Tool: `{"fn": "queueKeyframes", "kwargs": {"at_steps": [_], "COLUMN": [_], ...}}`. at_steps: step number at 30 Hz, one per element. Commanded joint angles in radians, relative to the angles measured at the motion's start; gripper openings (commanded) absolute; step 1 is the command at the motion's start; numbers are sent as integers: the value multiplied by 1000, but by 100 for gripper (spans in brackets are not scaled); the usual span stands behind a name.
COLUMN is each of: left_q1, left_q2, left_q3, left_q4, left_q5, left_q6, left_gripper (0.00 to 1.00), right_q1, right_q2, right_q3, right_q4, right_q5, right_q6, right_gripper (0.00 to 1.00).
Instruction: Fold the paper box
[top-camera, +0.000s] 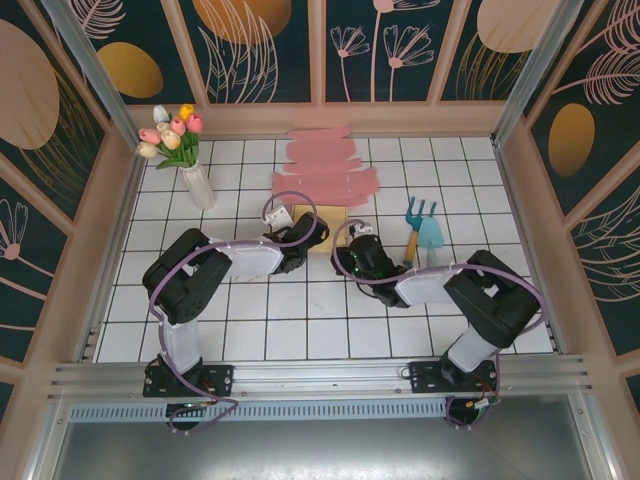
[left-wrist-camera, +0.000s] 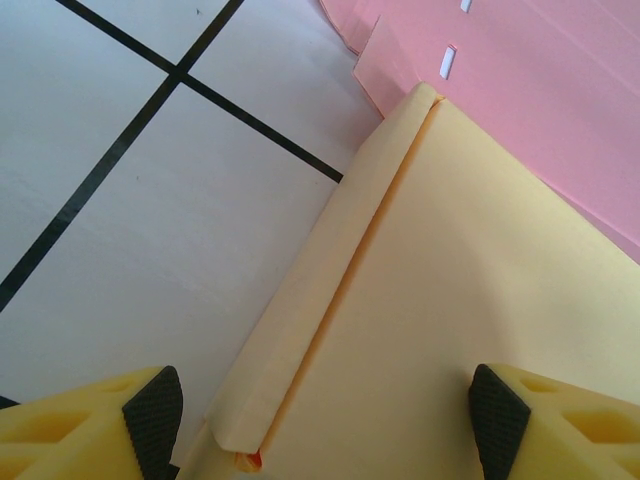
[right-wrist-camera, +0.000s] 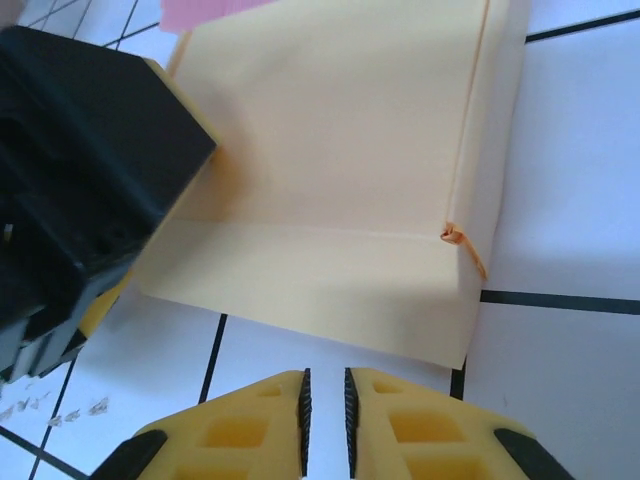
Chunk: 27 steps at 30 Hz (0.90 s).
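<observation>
Left gripper (left-wrist-camera: 325, 420) stands spread wide, black pads straddling a raised side flap of the pale yellow paper box (left-wrist-camera: 480, 280); right gripper (right-wrist-camera: 325, 410) is slightly open, empty, before the near flap. Wrist views show sharp creases in matte card; overhead, it lies between both wrists, touching pink sheets (top-camera: 325, 165), long axis unclear.
</observation>
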Motion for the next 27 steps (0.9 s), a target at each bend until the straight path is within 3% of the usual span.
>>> {"fn": "queueKeyframes", "kwargs": {"at_steps": [1,16,20,27], "left_q1": [-1,0,0,-9], "left_q2": [106,95,59,-122], "left_q3": [-66,-96,-121,-220], "left_q4": [-313,-264,-236,-83], "left_q5": [112,144,161,350], "left_q6": [60,99,131,172], "left_gripper": [77,76,76,77], "right_q1": [6,-42,-64,-113], "right_q2": [-33,199,204,160], "right_q3": [-13,153,147,151], "right_q4": [-55,-33,4,-64], "right_q5": [54,150,124,17], "right_q6": [51,-40,-38,-11], "right_gripper": [19,17,17,17]}}
